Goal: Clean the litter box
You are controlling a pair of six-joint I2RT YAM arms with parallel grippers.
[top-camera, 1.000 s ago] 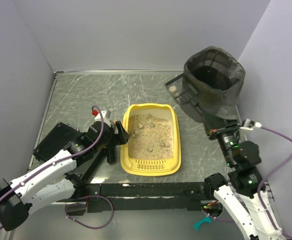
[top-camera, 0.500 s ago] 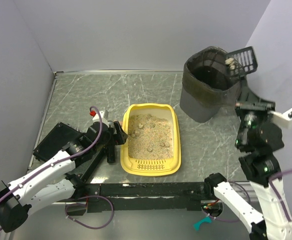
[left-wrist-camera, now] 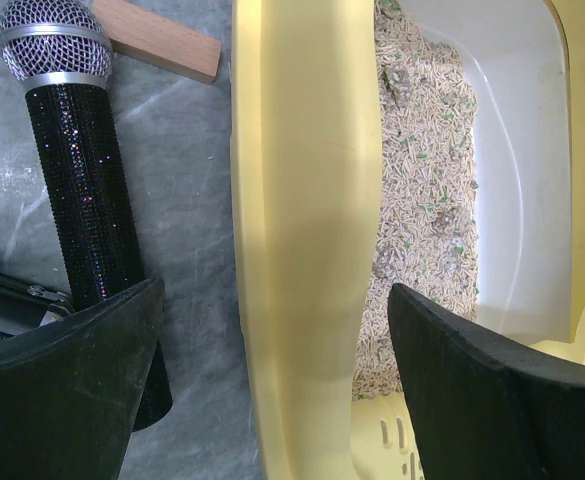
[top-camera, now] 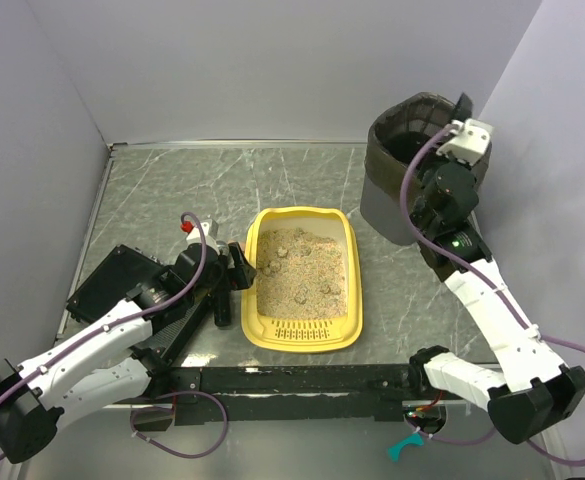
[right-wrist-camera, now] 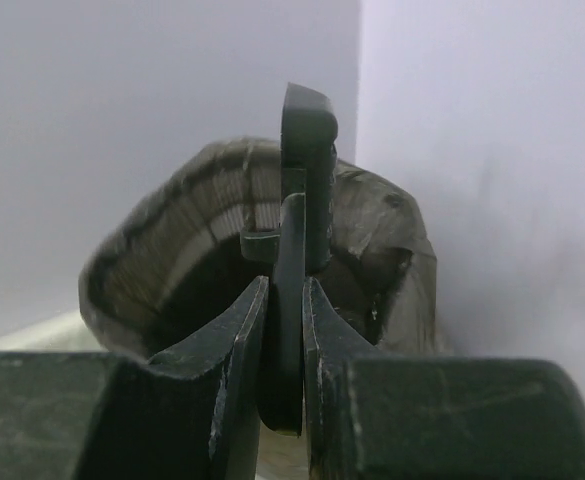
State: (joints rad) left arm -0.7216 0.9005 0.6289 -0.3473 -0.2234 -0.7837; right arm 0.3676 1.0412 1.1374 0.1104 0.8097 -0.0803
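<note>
The yellow litter box (top-camera: 344, 328) lies mid-table with beige litter and several clumps inside, its slotted grille at the near end. My left gripper (top-camera: 240, 270) is open and straddles the box's left rim (left-wrist-camera: 302, 200), one finger outside and one over the litter (left-wrist-camera: 422, 180); its midpoint (left-wrist-camera: 274, 290) is on that rim. My right gripper (top-camera: 459, 118) is raised at the right rim of the dark grey bin (top-camera: 392, 215) and is shut (right-wrist-camera: 285, 285) on the handle of a dark scoop (right-wrist-camera: 307, 150). The scoop stands edge-on above the lined bin (right-wrist-camera: 172, 240).
A black glittery microphone (left-wrist-camera: 72, 150) lies just left of the box, also in the top view (top-camera: 222, 305). A wooden block (left-wrist-camera: 157, 40) lies beyond it. A black case (top-camera: 112, 280) sits under the left arm. Walls close in on three sides.
My right arm has lifted the scoop from in front of the bin to its right rim, and the scoop has turned edge-on. The left arm has not moved.
</note>
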